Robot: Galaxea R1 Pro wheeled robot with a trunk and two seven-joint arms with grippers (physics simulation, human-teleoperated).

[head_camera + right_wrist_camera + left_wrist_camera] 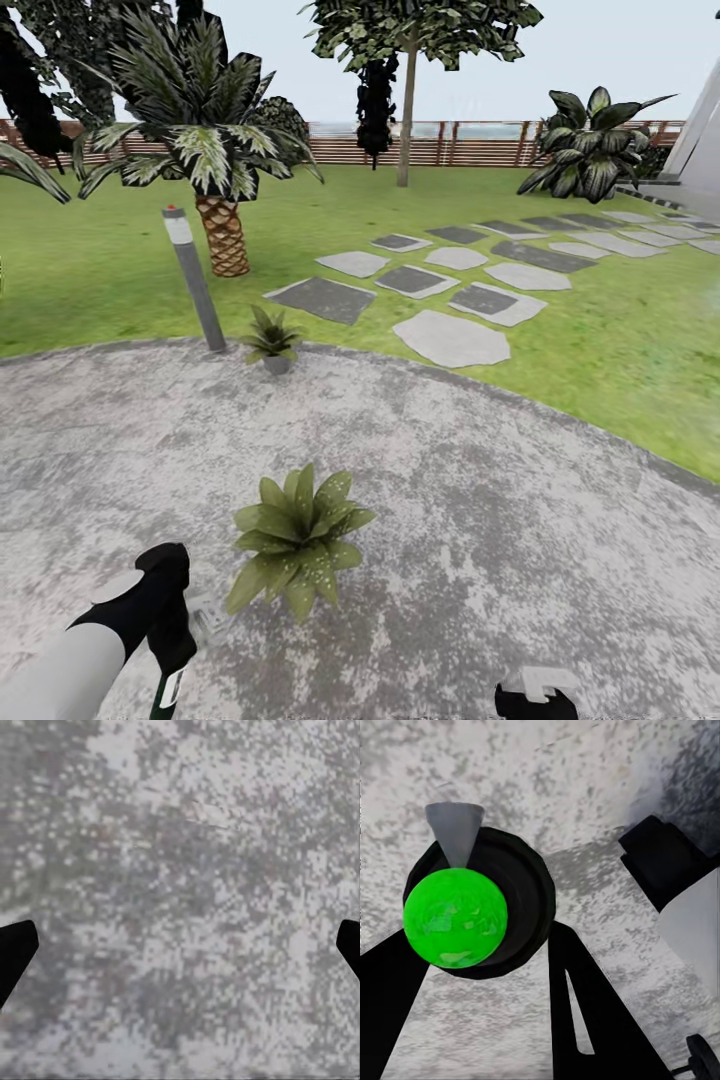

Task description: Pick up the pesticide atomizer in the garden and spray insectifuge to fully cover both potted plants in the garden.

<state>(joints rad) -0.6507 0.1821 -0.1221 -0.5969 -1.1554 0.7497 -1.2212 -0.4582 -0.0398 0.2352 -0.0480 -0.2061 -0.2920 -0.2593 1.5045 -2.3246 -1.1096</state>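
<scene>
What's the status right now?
Left claw shut on spray bottle. Right claw open over paving. Near plant just ahead, nothing between.

patio (180,900): mottled grey paving | end effector (180,952): fingertips wide apart

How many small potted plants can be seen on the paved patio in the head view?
2. The near potted plant stands on the patio just beside the left gripper; the far potted plant stands at the patio's edge beside the grey lamp post. Others may be out of frame.
</scene>
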